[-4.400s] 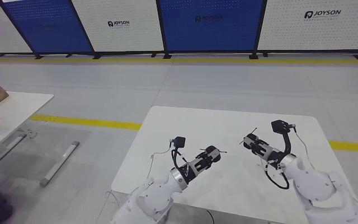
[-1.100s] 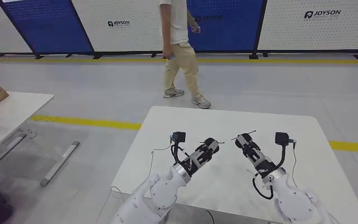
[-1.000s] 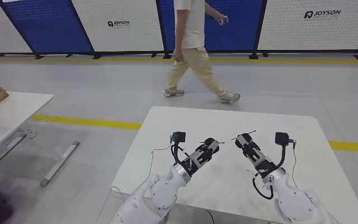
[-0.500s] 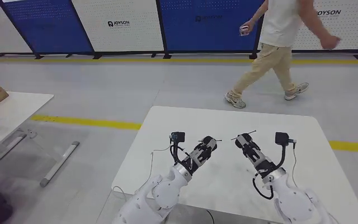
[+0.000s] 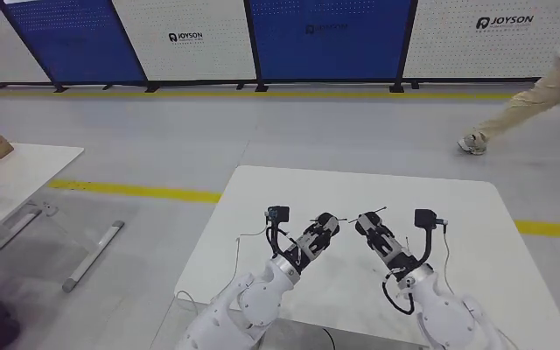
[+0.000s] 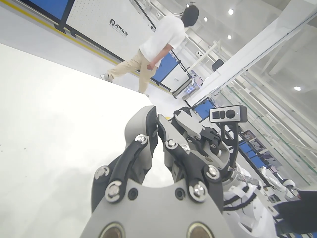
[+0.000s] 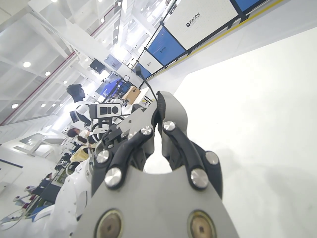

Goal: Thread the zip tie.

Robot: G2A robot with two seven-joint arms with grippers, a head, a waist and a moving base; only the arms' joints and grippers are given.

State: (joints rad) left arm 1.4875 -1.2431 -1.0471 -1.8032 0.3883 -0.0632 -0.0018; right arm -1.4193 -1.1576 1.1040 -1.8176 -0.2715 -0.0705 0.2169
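1. The right hand [image 7: 156, 111] is clenching the zip tie [image 7: 146, 83]. The thin black strap is coming out from between its fingers and is ending in a small thicker head, which is standing free in the air.
2. The left hand [image 6: 157, 125] is also pressing its fingers together. In the top view a thin dark line is showing at its tip, but it is too small for me to tell whether this is part of the tie.
3. Both hands are hanging above the white table [image 5: 420, 188], in the lower middle of the top view frame. Their tips are pointing toward each other, near but with a gap between them.
4. I am judging the tie to be very light, narrow and springy. A long free length is probably bending away under a small push, so the better hold is close behind the end that is being guided.
5. The smooth plastic is likely slipping between flat pads, so a firm pinch across the flat side of the strap is the safer one.
6. The head is needing a hold just beside it, not over its slot, which must be staying uncovered for the tail.
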